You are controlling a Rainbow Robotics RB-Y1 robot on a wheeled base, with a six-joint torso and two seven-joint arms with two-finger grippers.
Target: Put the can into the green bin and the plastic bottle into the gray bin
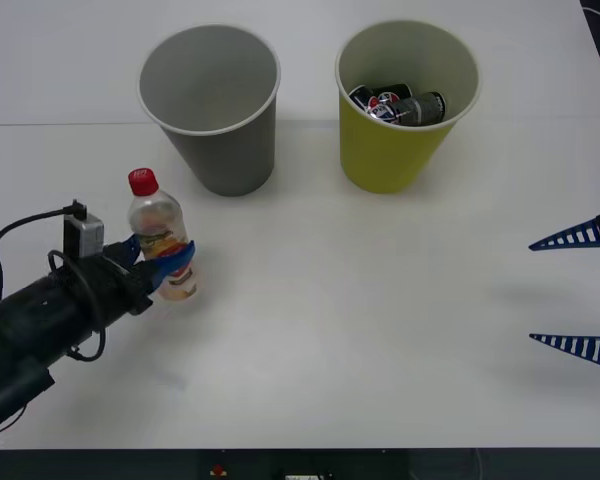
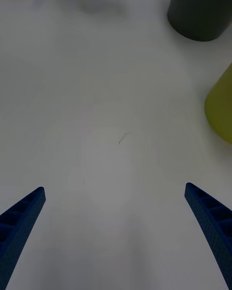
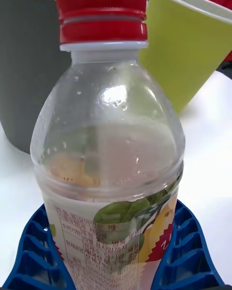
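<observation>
Right now the left claw [image 1: 165, 268] is clamped on the plastic bottle [image 1: 161, 240] at its label, bottle upright w/ red cap [image 1: 143, 182] on top, at approx 9 o'clock above the white tabletop [image 1: 360, 330]. Gray bin [image 1: 212, 105] stands at 11, near the bottle. Green bin [image 1: 400, 110] at 1 o'clock, beside the gray one, w/ cans lying inside. Right claw [image 1: 578, 290] sits at 3, fingers spread wide, holding nothing.
</observation>
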